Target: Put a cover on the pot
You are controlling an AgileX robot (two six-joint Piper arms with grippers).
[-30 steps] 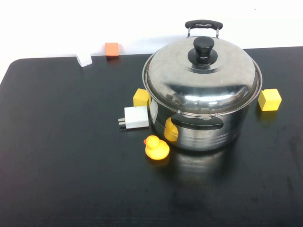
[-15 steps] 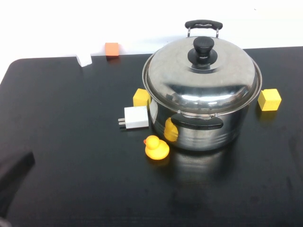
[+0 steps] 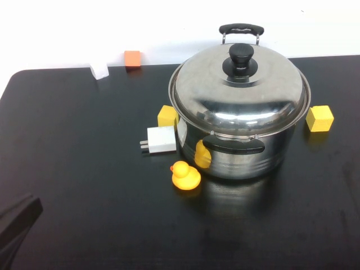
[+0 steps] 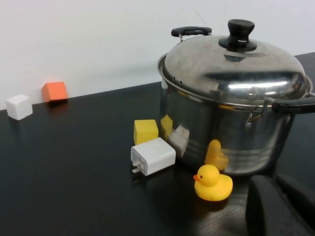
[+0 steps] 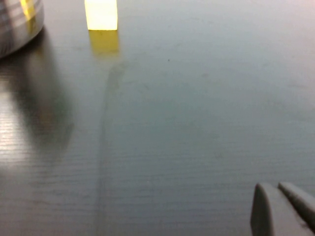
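Note:
The large shiny steel pot (image 3: 242, 154) stands right of the table's middle, its black loop handles at front and back. The domed steel lid (image 3: 239, 93) with a black knob (image 3: 241, 56) sits on it, level on the rim. Both also show in the left wrist view, the pot (image 4: 226, 137) and the lid (image 4: 236, 64). My left gripper (image 4: 275, 183) is shut and empty, well above the table, away from the pot; its arm shows as a dark shape at the lower left corner (image 3: 16, 225). My right gripper (image 5: 274, 189) is shut and empty, low over bare table right of the pot.
A yellow duck (image 3: 185, 175), a white charger plug (image 3: 161, 139) and a yellow cube (image 3: 167, 116) lie close to the pot's left side. Another yellow cube (image 3: 319, 118) lies to its right. An orange cube (image 3: 133, 58) and a white cube (image 3: 100, 71) sit at the black table's far edge.
The left arm has come into the high view at the lower left corner and then dropped slightly lower. The pot, lid and small objects have not moved.

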